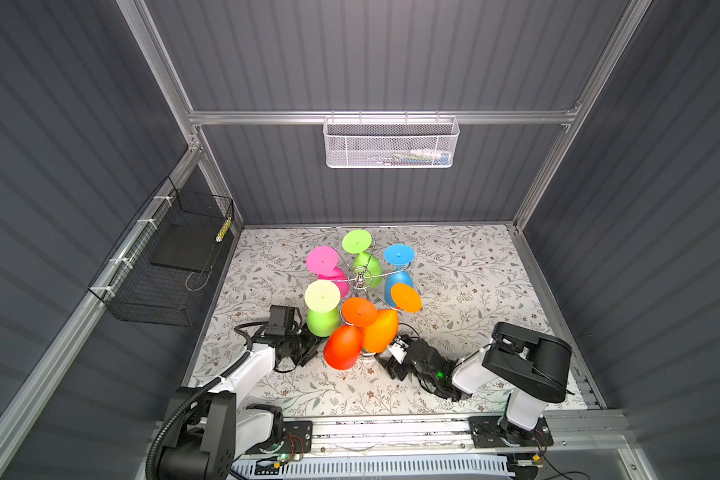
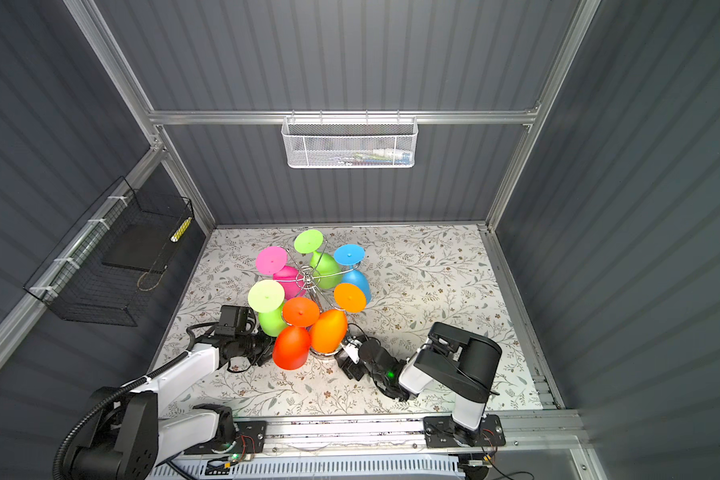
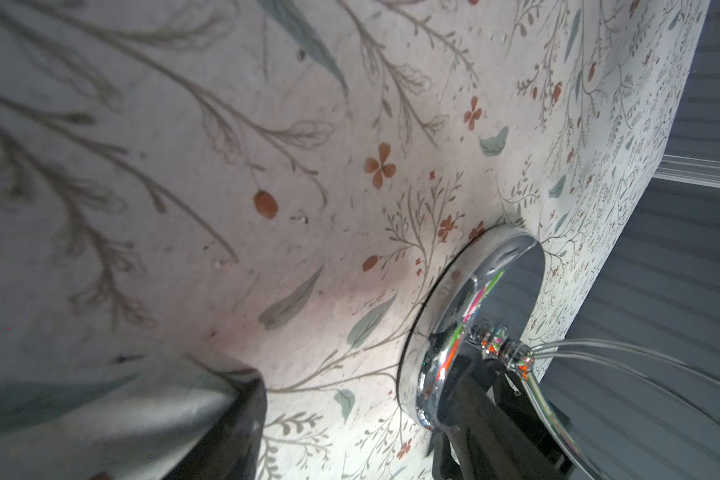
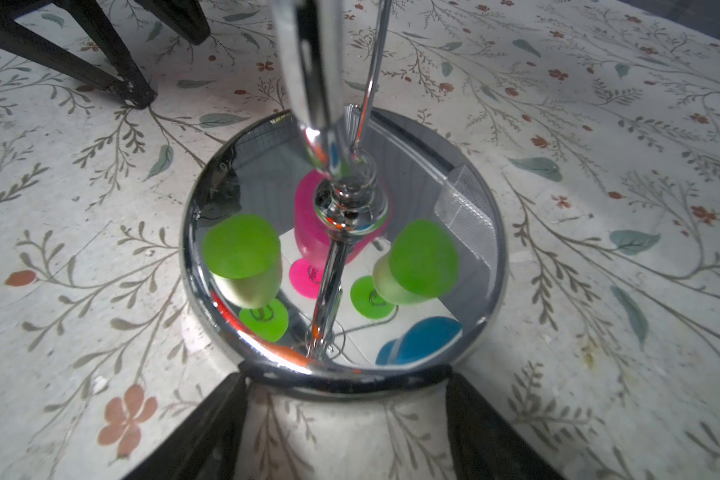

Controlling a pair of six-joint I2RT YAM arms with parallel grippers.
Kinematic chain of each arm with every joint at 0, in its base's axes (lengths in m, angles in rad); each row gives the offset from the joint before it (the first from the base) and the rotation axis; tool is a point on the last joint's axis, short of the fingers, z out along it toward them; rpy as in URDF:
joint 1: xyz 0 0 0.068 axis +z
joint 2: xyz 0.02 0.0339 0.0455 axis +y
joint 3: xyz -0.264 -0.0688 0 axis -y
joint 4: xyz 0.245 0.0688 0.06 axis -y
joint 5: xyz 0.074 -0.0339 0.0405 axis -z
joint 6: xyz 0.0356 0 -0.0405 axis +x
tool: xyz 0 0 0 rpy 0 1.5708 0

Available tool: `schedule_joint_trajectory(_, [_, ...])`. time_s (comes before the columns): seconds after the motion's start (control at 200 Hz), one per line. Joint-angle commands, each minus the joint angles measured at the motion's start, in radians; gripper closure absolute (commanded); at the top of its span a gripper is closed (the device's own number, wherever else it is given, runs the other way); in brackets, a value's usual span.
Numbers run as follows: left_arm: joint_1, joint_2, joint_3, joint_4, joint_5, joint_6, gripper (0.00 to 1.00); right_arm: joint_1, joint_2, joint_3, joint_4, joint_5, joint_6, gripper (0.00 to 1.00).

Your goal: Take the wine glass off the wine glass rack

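The chrome wine glass rack stands mid-table with several coloured wine glasses hanging bowl-down: light green, red-orange, orange, blue, pink, green. Its mirror base reflects them. My left gripper is open, low beside the base, under the light green and red-orange bowls; its black fingers show in the right wrist view, apart from the base. My right gripper is open, its fingertips against the base's near rim. Neither holds anything.
A white mesh basket hangs on the back rail. A black wire basket is fixed to the left wall. Grey walls close in three sides, and the arms' mounting rail runs along the front edge. The floral table spreads right of the rack.
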Motion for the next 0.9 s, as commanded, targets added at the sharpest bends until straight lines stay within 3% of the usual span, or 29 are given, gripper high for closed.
schedule_joint_trajectory(0.0, [-0.008, 0.020, -0.002, -0.004, -0.028, -0.025, 0.28, 0.001, 0.046, 0.040, -0.015, 0.042, -0.033, 0.24])
schedule_joint_trajectory(0.555, [-0.009, 0.112, 0.029, 0.020, -0.085, 0.009, 0.28, -0.139, 0.152, 0.253, -0.139, -0.012, -0.013, 0.23])
schedule_joint_trajectory(0.72, [-0.009, 0.147, 0.047, 0.028, -0.089, 0.016, 0.28, -0.193, 0.198, 0.335, -0.127, -0.099, 0.022, 0.22])
schedule_joint_trajectory(0.896, [-0.009, 0.179, 0.060, 0.051, -0.090, 0.009, 0.30, -0.208, 0.259, 0.423, -0.139, -0.120, 0.011, 0.22])
